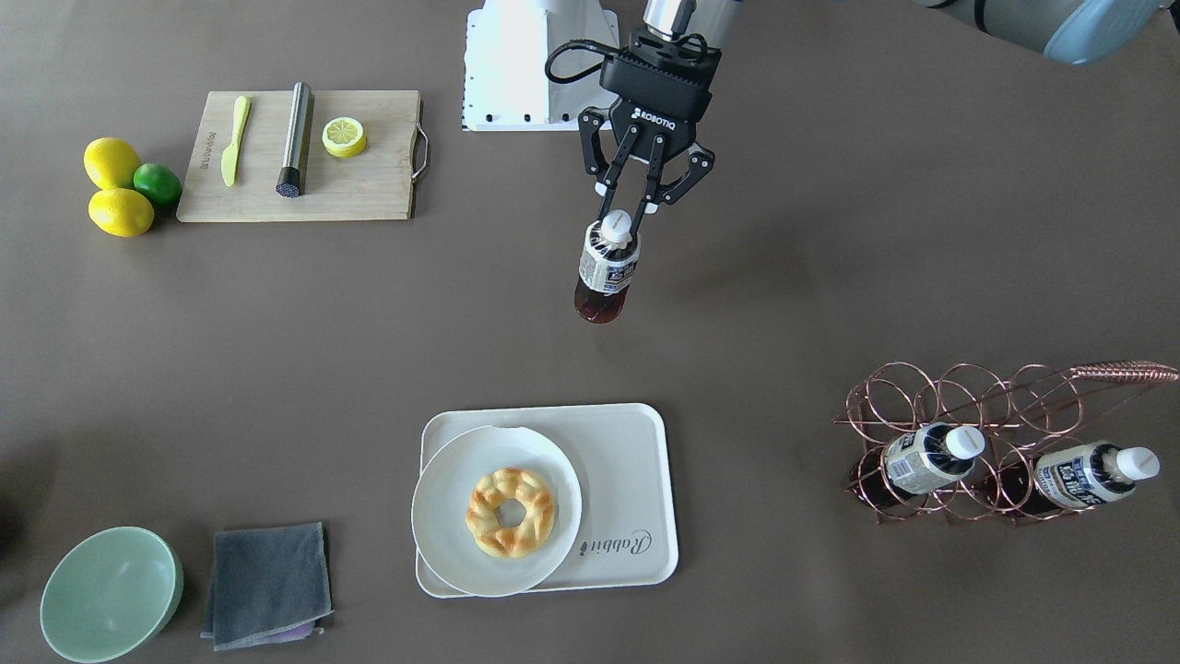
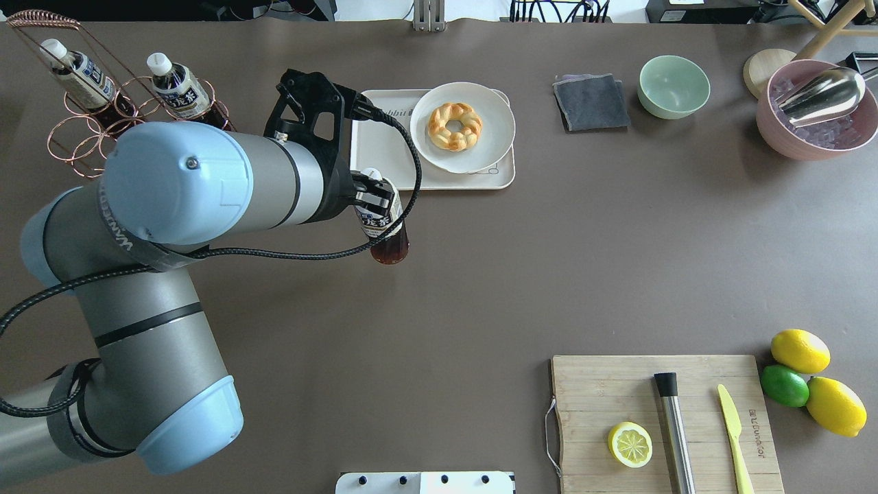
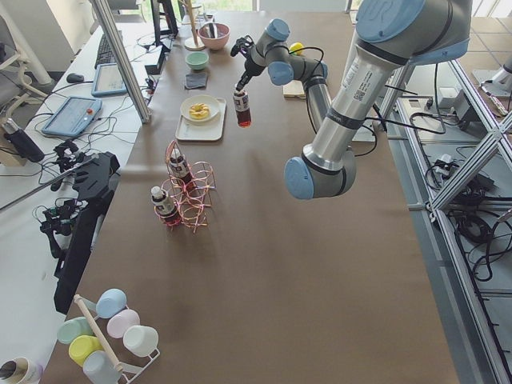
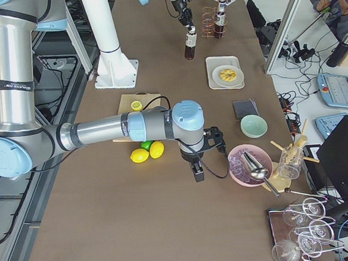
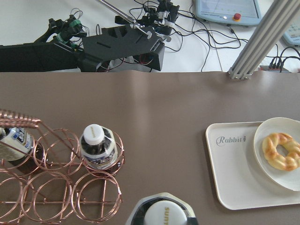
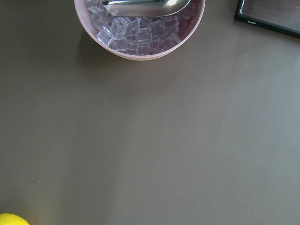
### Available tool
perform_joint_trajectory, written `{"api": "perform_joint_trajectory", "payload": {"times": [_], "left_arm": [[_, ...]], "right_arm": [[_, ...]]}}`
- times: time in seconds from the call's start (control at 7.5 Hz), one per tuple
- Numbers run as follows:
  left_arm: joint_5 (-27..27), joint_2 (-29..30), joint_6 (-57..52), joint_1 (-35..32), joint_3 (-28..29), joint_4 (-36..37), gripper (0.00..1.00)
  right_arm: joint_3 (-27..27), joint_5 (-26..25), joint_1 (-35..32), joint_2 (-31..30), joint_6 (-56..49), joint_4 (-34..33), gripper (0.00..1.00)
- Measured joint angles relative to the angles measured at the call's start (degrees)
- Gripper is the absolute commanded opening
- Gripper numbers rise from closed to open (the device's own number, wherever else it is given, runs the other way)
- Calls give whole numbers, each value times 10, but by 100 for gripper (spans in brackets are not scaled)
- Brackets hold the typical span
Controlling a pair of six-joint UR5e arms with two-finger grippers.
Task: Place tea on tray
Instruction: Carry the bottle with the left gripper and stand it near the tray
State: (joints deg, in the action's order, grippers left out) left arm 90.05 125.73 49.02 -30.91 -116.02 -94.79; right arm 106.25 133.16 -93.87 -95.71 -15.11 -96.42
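Over the open tabletop point(image 1: 830, 231), the left gripper point(image 1: 618, 218) is clenched on the tea point(image 1: 607, 273) at its capped neck, well short of the tray point(image 1: 636, 461) — so thin a hold may let it swing or slip, and the plate point(image 1: 442, 516) with its pastry point(image 1: 510, 512) crowds the tray, while the wire rack point(image 1: 968, 397) holds two more bottles point(image 1: 926, 458).

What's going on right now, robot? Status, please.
Left gripper shut on tea bottle at cap. Bottle not yet on tray. Right gripper: empty; cannot tell if open or closed. Plate with pastry takes much of tray.
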Motion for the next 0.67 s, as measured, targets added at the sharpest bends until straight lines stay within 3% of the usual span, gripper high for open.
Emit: {"api": "perform_joint_trajectory", "payload": {"times": [0.67], "left_arm": [[-17,12,0,47,11,-4,0]], "right_arm": [[-1,2,0,0,1,0,100]]}}
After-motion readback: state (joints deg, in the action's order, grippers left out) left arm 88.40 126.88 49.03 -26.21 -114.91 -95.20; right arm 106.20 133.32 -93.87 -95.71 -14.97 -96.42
